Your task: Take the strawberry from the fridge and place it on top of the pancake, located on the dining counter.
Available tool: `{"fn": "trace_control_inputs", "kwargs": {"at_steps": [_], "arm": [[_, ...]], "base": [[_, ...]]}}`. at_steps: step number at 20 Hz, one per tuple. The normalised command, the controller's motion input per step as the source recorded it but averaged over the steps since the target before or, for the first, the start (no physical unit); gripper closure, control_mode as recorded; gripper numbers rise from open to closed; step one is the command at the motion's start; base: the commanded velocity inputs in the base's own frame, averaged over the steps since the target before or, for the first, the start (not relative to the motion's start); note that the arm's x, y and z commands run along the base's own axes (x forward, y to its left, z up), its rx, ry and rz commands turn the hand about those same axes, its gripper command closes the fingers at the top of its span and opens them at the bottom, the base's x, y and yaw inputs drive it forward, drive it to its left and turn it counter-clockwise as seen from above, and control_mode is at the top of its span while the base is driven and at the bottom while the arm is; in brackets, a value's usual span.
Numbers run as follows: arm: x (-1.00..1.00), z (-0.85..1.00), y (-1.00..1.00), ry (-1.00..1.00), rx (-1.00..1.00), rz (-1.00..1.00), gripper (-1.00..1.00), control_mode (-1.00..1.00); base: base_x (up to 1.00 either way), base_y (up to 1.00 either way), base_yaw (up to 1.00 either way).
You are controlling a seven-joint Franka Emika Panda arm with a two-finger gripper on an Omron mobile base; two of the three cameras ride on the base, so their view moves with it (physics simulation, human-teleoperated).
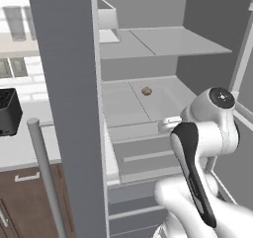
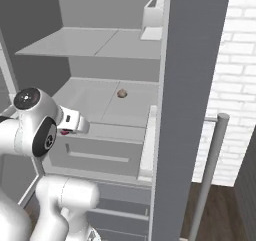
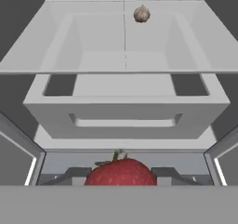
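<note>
Pinching the red strawberry [image 3: 121,172] between its fingers, the two-finger gripper [image 3: 121,175] hung before the open matte-grey fridge [image 1: 69,108], near its upper drawer [image 3: 125,114]; a small brownish lump [image 3: 142,14] lay far back on the shelf.

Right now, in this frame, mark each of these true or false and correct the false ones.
1. The strawberry sits between the gripper fingers. True.
2. The fridge doors are closed. False: both stand open, shelves showing.
3. A small brownish lump lies on the shelf above the drawer. True.
4. The strawberry rests beside that lump on the shelf. False: it is in the gripper, in front of the drawer.
</note>
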Motion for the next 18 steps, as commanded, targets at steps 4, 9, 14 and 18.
{"fn": "trace_control_inputs", "kwargs": {"at_steps": [4, 9, 14, 18], "arm": [[0.00, 0.00, 0.00, 0.00, 0.00, 0.00, 1.00, 1.00], [0.00, 0.00, 0.00, 0.00, 0.00, 0.00, 1.00, 1.00], [0.00, 0.00, 0.00, 0.00, 0.00, 0.00, 1.00, 1.00], [0.00, 0.00, 0.00, 0.00, 0.00, 0.00, 1.00, 1.00]], "base": [[-0.87, 0.00, -0.01], [-0.98, 0.09, -0.38], [-0.75, 0.05, -0.82], [-0.58, 0.02, -0.84]]}}
